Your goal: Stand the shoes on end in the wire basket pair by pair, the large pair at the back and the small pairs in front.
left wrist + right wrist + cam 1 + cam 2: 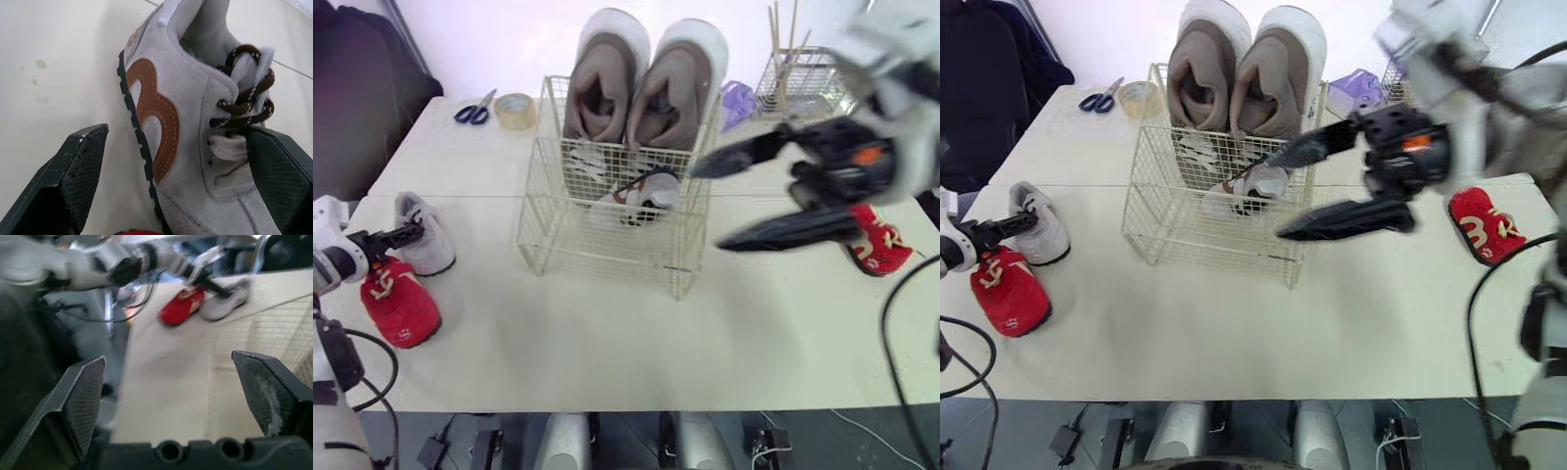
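Right now, your left gripper [411, 235] is at the grey shoe [435, 253] on the left side of the table [607, 333]. Its fingers [80, 171] are spread wide with the shoe between them: one lies against the laced side and the other stands just clear of the sole, so nothing is clamped. That shoe rests on its sole, its long axis running roughly away from the robot, heel at the far end and toe toward the near edge. It is pale grey suede with a rust-brown side logo, dark brown laces and a dark sole. Just beside it, nearer the robot, lies a red shoe [399, 304] with white laces, pointing much the same way. Your left forearm reaches in low from the robot's left, close over the tabletop. In the wire basket [558, 235] at mid-table, the large pair [641, 88] stands on end at the back, toes down and openings facing the robot (taupe uppers, white soles). A small grey shoe [641, 194] sits in front of them; you cannot tell its exact tilt through the wire. Your right gripper [707, 206] hangs in the air at the basket's right side, jaws wide apart and empty, fingers pointing toward the robot's left. A second red shoe [876, 240] lies on the table farther right.
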You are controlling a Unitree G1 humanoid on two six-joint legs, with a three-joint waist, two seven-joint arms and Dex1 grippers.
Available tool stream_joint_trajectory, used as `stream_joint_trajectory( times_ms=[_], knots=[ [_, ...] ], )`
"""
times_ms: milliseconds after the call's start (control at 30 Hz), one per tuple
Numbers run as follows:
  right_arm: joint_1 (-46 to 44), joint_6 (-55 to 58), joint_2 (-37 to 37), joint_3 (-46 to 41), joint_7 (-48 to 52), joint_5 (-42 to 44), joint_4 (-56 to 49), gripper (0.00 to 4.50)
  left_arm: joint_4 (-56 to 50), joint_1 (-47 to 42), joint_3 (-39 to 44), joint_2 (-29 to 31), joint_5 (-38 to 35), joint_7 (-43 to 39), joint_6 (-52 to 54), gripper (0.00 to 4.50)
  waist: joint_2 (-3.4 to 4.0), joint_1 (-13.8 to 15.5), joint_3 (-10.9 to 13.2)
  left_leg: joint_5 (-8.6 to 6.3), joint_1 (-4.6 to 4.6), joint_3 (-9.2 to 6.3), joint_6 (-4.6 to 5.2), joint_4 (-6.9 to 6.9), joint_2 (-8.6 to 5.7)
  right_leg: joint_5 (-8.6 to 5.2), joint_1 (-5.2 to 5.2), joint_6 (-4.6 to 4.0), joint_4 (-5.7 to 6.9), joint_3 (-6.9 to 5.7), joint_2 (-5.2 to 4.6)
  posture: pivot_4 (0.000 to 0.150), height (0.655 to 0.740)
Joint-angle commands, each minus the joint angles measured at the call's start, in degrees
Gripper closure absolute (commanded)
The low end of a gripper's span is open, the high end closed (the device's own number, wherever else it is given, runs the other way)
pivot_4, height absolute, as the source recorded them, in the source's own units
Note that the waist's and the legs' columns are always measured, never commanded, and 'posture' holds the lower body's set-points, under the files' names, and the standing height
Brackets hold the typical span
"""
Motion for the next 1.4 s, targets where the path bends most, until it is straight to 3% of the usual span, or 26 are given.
stream_joint_trajectory(
  times_ms=[33,233,833,1167,1400],
  knots=[
    [-2.48,-0.54,0.50,0.48,0.94,0.47,-2.03,0.00,1.56,-1.32,-0.23,-2.91,0.27,-3.41,3.69,0.06,-0.03,-0.10,-0.32,-0.03,0.02,-0.01,0.02,0.02,0.00,-0.01,-0.06,-0.01,-0.05,-0.03,-0.06,0.150,0.7400],
    [2.61,-4.57,3.87,0.40,-3.84,-3.22,-4.21,0.00,0.73,-2.86,-2.83,-4.52,2.03,-8.73,8.85,0.06,-0.09,-0.15,-0.45,-0.07,-0.07,-0.01,0.26,0.18,-0.10,0.01,0.00,-0.02,-0.08,-0.02,-0.25,0.150,0.7400],
    [6.00,-6.87,-0.44,1.19,0.11,-5.86,-4.84,0.00,1.95,0.55,5.29,-1.34,-0.76,-1.56,6.28,0.06,0.06,-2.78,-0.54,-0.23,0.03,0.31,0.53,0.17,-0.07,0.12,0.16,0.23,0.02,-0.04,-0.24,0.150,0.7400],
    [8.31,-7.29,-1.00,-0.99,-1.63,-5.94,-6.16,0.00,1.28,1.36,3.47,1.48,1.03,-8.31,6.52,0.06,0.03,-3.11,-0.52,-0.23,-0.02,0.35,0.52,0.17,-0.07,0.12,0.10,0.23,0.00,-0.03,-0.25,0.150,0.7400],
    [8.96,-7.76,-1.57,-1.08,-1.54,-5.84,-5.97,0.00,1.70,1.61,5.18,2.17,-0.05,-2.78,4.86,0.06,0.03,-3.15,-0.52,-0.23,-0.02,0.32,0.52,0.17,-0.04,0.12,0.08,0.23,0.00,-0.02,-0.25,0.150,0.7400]
  ],
)
